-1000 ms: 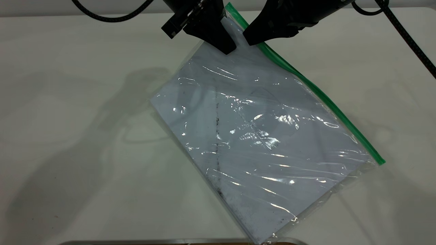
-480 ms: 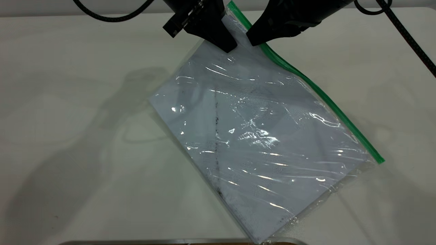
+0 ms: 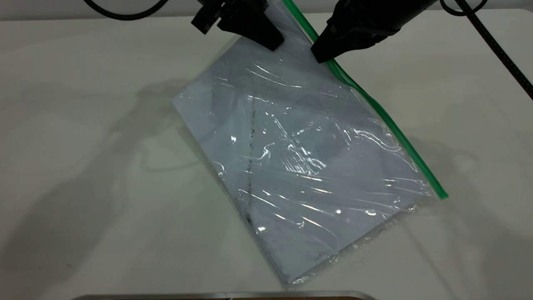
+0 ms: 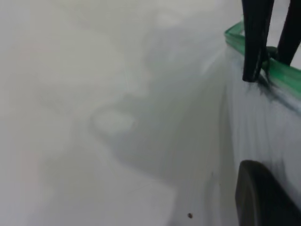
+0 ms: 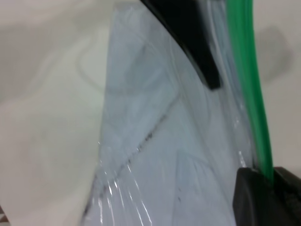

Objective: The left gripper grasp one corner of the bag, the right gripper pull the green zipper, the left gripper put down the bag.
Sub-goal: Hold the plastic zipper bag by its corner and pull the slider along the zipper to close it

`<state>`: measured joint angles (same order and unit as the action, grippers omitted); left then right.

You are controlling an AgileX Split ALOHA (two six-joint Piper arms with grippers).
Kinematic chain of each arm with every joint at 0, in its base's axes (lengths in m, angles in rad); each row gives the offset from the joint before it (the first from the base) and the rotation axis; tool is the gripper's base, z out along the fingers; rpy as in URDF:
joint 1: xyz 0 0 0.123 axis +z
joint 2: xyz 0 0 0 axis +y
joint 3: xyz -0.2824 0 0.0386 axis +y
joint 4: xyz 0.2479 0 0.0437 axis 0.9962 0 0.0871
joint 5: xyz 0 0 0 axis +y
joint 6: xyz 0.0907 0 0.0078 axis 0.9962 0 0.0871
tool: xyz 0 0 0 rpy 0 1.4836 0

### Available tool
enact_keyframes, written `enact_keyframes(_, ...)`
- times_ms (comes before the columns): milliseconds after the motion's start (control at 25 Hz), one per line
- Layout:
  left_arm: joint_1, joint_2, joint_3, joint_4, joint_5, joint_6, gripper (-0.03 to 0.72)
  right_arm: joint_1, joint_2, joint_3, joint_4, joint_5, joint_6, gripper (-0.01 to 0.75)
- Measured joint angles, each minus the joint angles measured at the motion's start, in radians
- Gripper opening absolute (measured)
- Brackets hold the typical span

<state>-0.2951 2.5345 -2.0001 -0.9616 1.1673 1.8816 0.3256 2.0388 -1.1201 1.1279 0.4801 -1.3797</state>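
Observation:
The bag point(image 3: 308, 158), a clear pouch holding a white sheet with a dark smudge line, lies slanted with its far end raised. My left gripper point(image 3: 268, 41) is shut on the bag near its top corner, at the upper edge of the exterior view. One of its fingers point(image 4: 263, 197) shows in the left wrist view. The green zipper point(image 3: 387, 125) runs along the bag's right long edge. My right gripper point(image 3: 322, 55) is shut on the green zipper point(image 5: 247, 84) just below that corner, and its jaws point(image 5: 270, 176) straddle the strip. The slider tab is hidden.
The white table point(image 3: 83, 166) carries the arms' shadows to the left of the bag. A metal-edged strip point(image 3: 208, 296) runs along the table's near edge. Black cables point(image 3: 499, 46) hang at the top right.
The bag has been drawn up and to the left, and its lower end has slid away from the near edge. My right gripper has moved right and down along the zipper.

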Motion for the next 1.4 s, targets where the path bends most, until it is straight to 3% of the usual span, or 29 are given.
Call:
enact_keyframes(720,0.063,-0.001,0.000,-0.027,0.000,-0.017,0.051,-0.111,0.014,0.075,-0.173,0.046,0.160,0.033)
enact_keyframes(1080,0.062,-0.001,0.000,-0.027,0.000,-0.017,0.051,-0.200,0.014,0.075,-0.412,0.193,0.532,0.033)
enact_keyframes(1400,0.061,-0.001,0.000,-0.025,0.000,-0.017,0.051,-0.221,0.013,0.075,-0.632,0.295,0.833,0.033)
